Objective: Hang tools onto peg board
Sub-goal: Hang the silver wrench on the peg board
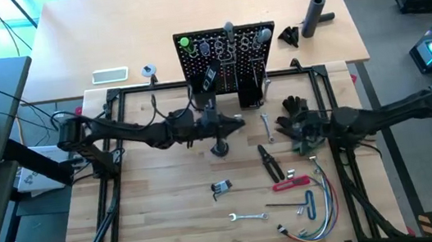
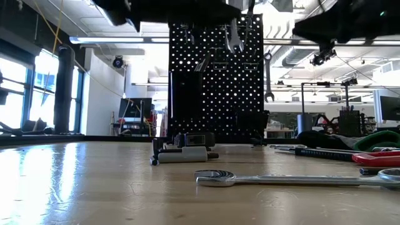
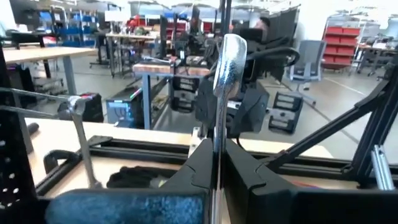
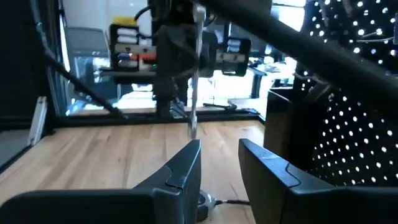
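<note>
Left hand [image 1: 218,126] sits over the middle of the desk [image 1: 169,209], just in front of the peg board [image 1: 228,53]. Its fingers [image 3: 202,165] are clamped flat on a silver wrench [image 3: 225,81]; the left wrist view shows the wrench standing upright out of the closed fingers, its head above them.

Right hand [image 1: 299,127] hovers to the right of the peg board's base, apart from the left hand. Its fingers [image 4: 180,171] stand partly apart with nothing between them. From its wrist view the held wrench hangs ahead of it, not touching.

Peg board upright at the far side of the desk, several tools already on its hooks.

Loose on the desk nearer the front: black pliers [image 1: 268,157], a red-handled tool [image 1: 290,184], another small wrench [image 1: 247,216], hex keys [image 1: 309,203], a bundle of coloured wires [image 1: 322,211].
</note>
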{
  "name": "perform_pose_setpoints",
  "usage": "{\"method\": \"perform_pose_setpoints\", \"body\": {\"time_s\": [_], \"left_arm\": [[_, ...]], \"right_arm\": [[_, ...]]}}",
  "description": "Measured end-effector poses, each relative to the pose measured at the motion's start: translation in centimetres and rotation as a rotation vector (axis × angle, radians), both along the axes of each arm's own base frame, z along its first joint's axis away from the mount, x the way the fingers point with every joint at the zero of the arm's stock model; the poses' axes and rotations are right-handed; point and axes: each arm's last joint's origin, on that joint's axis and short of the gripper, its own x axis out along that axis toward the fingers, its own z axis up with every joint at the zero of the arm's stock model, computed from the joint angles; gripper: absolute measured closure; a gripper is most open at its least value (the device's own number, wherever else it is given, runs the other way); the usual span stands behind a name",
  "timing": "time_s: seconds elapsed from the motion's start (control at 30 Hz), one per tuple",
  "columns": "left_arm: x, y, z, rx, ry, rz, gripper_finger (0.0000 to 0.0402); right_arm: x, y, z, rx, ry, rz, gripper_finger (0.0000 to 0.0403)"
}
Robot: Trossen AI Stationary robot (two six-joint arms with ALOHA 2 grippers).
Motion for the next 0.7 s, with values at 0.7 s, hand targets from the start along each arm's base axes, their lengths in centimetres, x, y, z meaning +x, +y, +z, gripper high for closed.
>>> {"method": "perform_pose_setpoints", "body": {"time_s": [0.7], "left_arm": [[1.0, -0.6, -1.5, -0.002, -0.015, -0.022, 0.0395]], "right_arm": [[9.8, -0.9, 0.1, 0.007, 0.124, 0.093, 0.0254]]}}
